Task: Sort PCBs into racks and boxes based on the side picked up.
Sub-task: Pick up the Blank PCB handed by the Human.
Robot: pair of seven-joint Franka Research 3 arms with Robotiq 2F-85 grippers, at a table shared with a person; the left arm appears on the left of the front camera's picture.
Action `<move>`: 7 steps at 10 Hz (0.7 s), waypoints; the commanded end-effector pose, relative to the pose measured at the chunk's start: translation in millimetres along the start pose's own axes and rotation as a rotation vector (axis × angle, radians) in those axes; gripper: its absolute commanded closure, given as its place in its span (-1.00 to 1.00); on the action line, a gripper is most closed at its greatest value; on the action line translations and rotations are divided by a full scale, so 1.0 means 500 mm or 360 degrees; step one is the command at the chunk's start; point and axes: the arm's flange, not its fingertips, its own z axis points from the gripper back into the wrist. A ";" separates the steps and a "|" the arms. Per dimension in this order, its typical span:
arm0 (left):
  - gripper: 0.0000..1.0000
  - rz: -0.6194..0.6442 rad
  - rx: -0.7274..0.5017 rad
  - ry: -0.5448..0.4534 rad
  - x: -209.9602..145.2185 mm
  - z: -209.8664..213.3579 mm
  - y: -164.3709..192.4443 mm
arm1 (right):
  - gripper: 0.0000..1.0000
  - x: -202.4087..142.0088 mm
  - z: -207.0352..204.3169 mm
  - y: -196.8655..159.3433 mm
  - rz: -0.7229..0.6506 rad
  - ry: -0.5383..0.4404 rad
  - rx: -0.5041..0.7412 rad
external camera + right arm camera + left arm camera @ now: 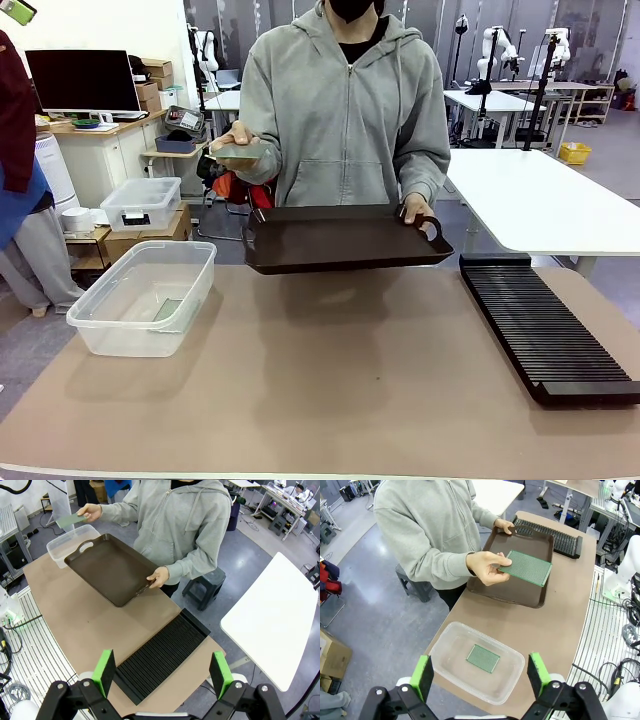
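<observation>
Standing at the far side of the desk [350, 400], a person [345, 110] in a grey hooded top is holding two things at once. One hand [416, 208] is gripping a dark brown tray [340, 245] by its handle, and the other hand [486, 567] is pinching a green PCB [527, 567] by its edge. That board is being held level and raised clear of the tray, above the end nearer the tub. The tray itself is hanging over the far part of the desk, between the tub and the rack; whether it is touching the desk cannot be told.

A second PCB [483, 658] is lying flat on the floor of the clear tub [130, 335], green face up. The tub is sitting on the robot's left part of the desk. The long black rack [545, 330] is lying along the right part, well apart from the tub, its narrow slots running crosswise.

The left tool [480, 667] is hovering high over the tub with its green-padded fingers spread wide — gripping nothing. The right tool [163, 670] is hovering above the near end of the rack, also spread wide and carrying nothing.
</observation>
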 end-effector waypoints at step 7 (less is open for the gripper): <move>-1.00 0.0305 -0.0133 0.0159 0.004 -0.022 0.015 | -1.00 0.000 -0.003 0.005 0.0003 0.0000 0.0007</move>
